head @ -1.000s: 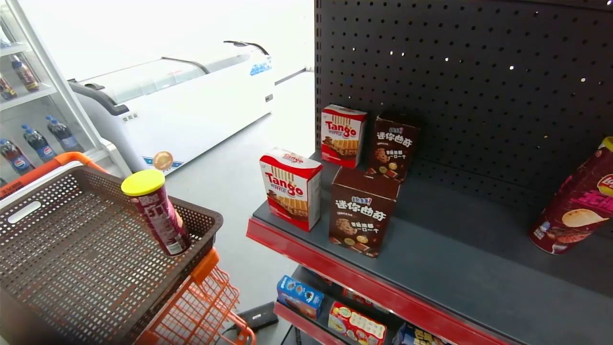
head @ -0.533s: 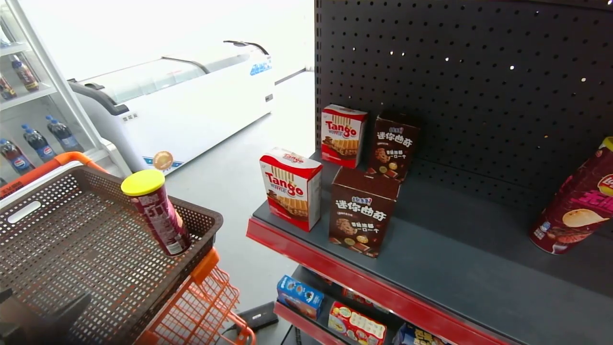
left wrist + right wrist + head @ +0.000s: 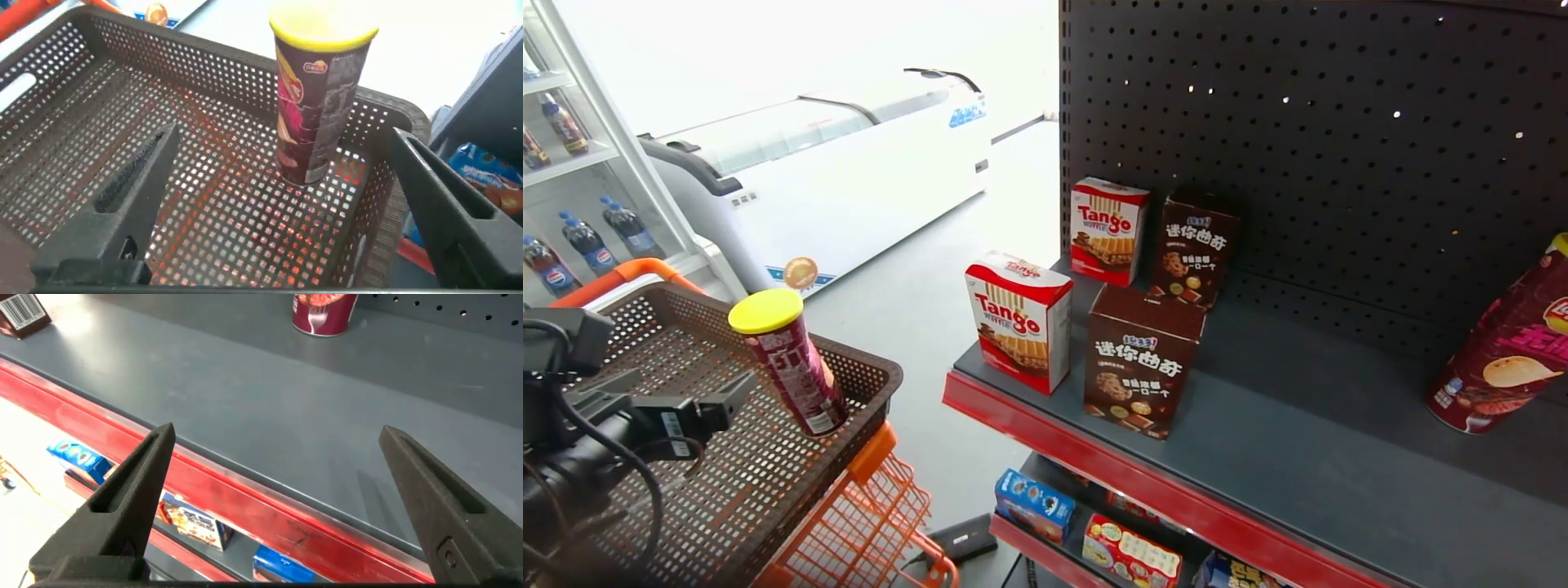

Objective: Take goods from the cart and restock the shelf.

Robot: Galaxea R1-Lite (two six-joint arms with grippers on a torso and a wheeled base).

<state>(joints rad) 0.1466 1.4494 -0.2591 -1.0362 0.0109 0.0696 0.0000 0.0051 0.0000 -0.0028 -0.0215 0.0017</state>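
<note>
A maroon chips can with a yellow lid [image 3: 788, 363] [image 3: 315, 106] stands upright in the far right corner of the brown perforated basket [image 3: 645, 457] [image 3: 98, 122] on the orange cart [image 3: 866, 523]. My left gripper [image 3: 715, 400] [image 3: 282, 188] hovers over the basket, open, with the can ahead between its fingers and apart from them. My right gripper [image 3: 282, 498] is open above the dark shelf board [image 3: 1298, 457] [image 3: 270, 416], holding nothing. A second chips can [image 3: 1507, 347] [image 3: 323, 310] stands at the shelf's right.
Two red-and-white wafer boxes [image 3: 1017, 318] [image 3: 1107, 229] and two brown cookie boxes [image 3: 1139, 359] [image 3: 1192, 249] stand at the shelf's left, before a black pegboard [image 3: 1307, 122]. The shelf has a red front edge [image 3: 1160, 498]. Lower shelves hold snacks [image 3: 1131, 555]. A white freezer [image 3: 833, 171] stands behind.
My left arm has moved into the head view over the basket, its gripper advancing towards the chips can. The can and shelf goods have not moved.
</note>
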